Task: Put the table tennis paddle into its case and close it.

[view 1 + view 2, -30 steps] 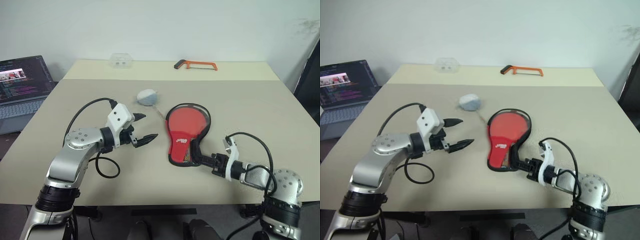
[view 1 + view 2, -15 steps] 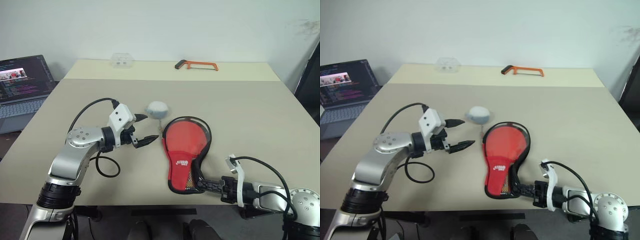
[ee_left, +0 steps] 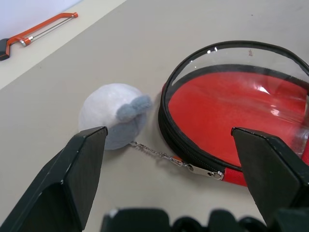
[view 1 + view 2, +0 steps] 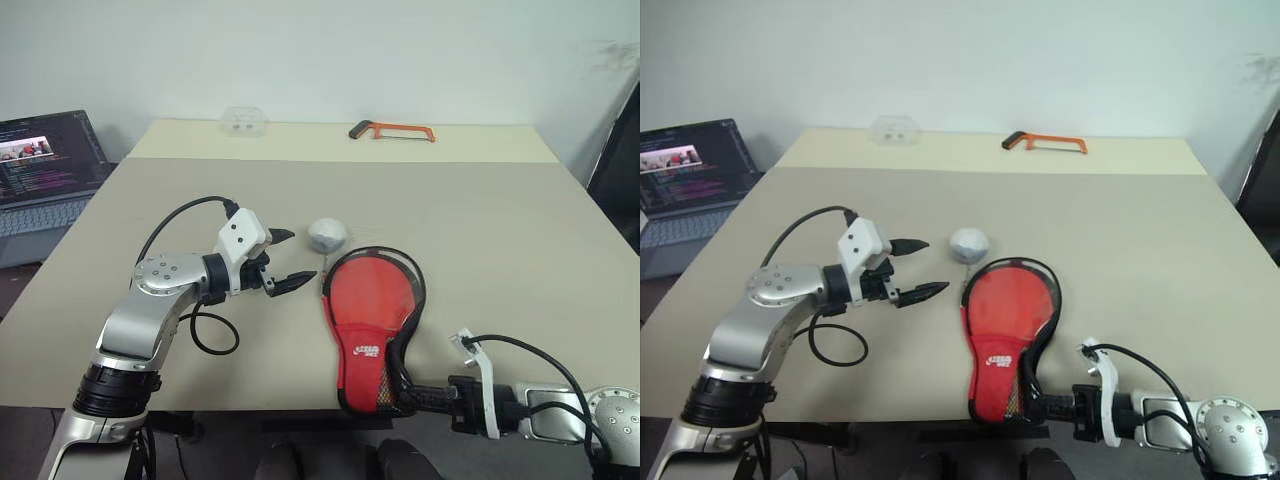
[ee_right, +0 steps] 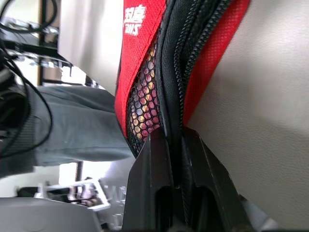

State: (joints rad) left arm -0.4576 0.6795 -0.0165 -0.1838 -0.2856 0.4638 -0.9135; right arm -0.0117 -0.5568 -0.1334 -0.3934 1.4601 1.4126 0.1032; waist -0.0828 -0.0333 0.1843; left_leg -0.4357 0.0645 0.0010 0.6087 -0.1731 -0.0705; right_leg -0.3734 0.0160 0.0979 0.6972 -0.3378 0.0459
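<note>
The case (image 4: 372, 320), red with a black zipper edge and mesh pocket, lies flat near the table's front edge. My right gripper (image 4: 410, 397) is shut on the zipper edge at the case's narrow end (image 5: 140, 58), level with the table edge. The round end has a clear plastic window, with red showing through it; I cannot tell whether that is the table tennis paddle. A white fluffy ball (image 4: 326, 235) hangs by a thin chain from the zipper pull (image 3: 212, 173). My left gripper (image 4: 300, 255) is open and empty just left of the ball and the case's rim.
An orange hacksaw (image 4: 392, 129) and a small clear plastic box (image 4: 243, 120) lie at the table's far edge. An open laptop (image 4: 45, 160) stands off the table's left side. The case's narrow end reaches the table's front edge (image 4: 250, 410).
My right gripper has drawn back toward the front edge, dragging the case with it. The white ball trailed along on its chain toward the right. The left arm stayed still.
</note>
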